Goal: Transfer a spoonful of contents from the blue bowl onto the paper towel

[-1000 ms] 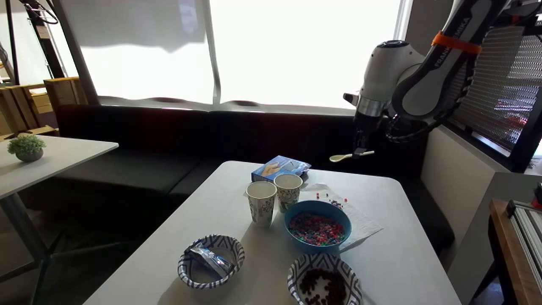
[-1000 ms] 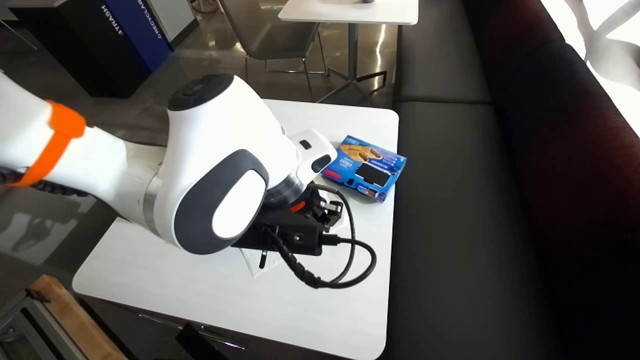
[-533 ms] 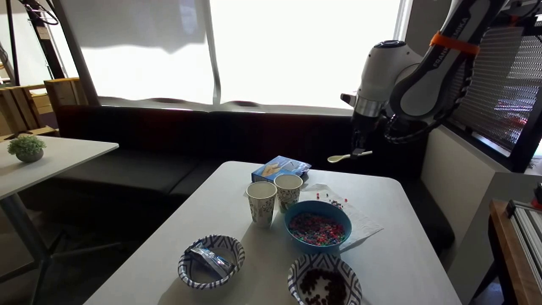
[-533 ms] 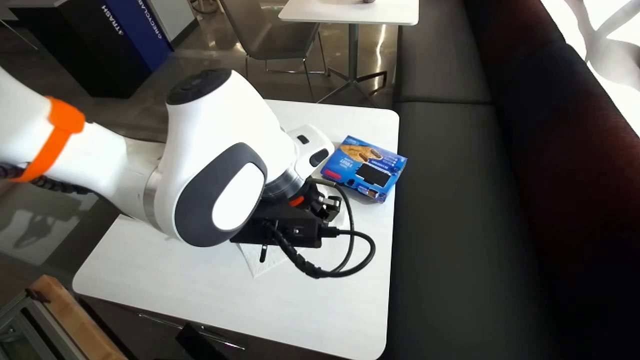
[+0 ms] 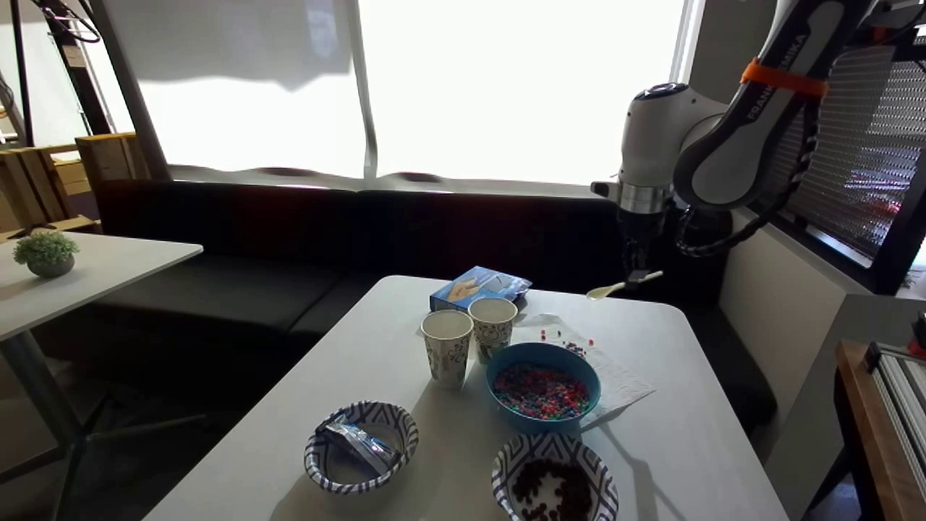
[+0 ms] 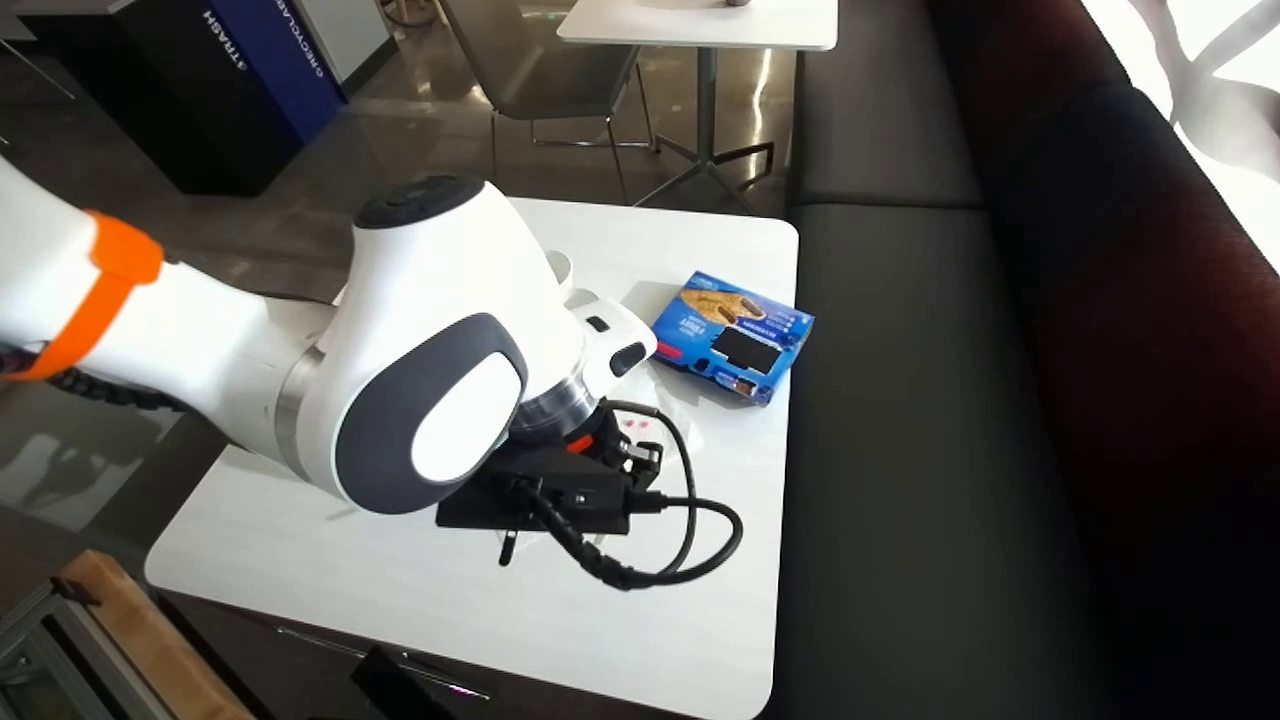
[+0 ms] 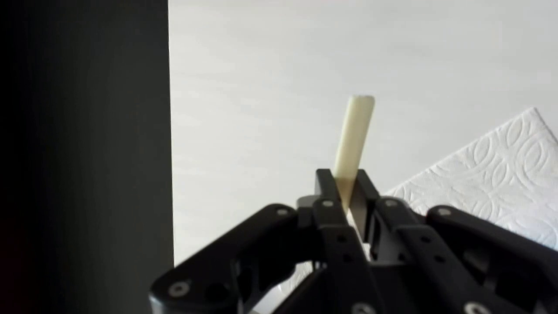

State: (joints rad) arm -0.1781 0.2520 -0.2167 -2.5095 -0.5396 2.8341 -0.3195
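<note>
My gripper (image 5: 636,276) is shut on a cream spoon (image 5: 602,292) and hangs above the table's far right part. In the wrist view the spoon's handle (image 7: 355,131) sticks out between the fingertips, while its bowl is hidden. That bowl tips slightly down in an exterior view; whether it holds bits is too small to tell. The blue bowl (image 5: 542,352) is nearer the camera, full of pinkish-red and bluish contents (image 5: 544,396). Behind it lies the white paper towel (image 5: 622,383), with a small pile of bits (image 5: 575,349) on it. Its embossed corner shows at the wrist view's right.
Two paper cups (image 5: 447,351) stand beside the blue bowl, with a blue carton (image 5: 481,284) behind them. A patterned bowl (image 5: 318,463) holds a silver packet. Another patterned bowl (image 5: 604,470) has dark contents. A dark bench (image 6: 900,450) runs along the table edge.
In an exterior view, my gripper and the spoon have moved lower and to the right, and the spoon tilts more. A cup and some bits on the towel have come out from behind the arm.
</note>
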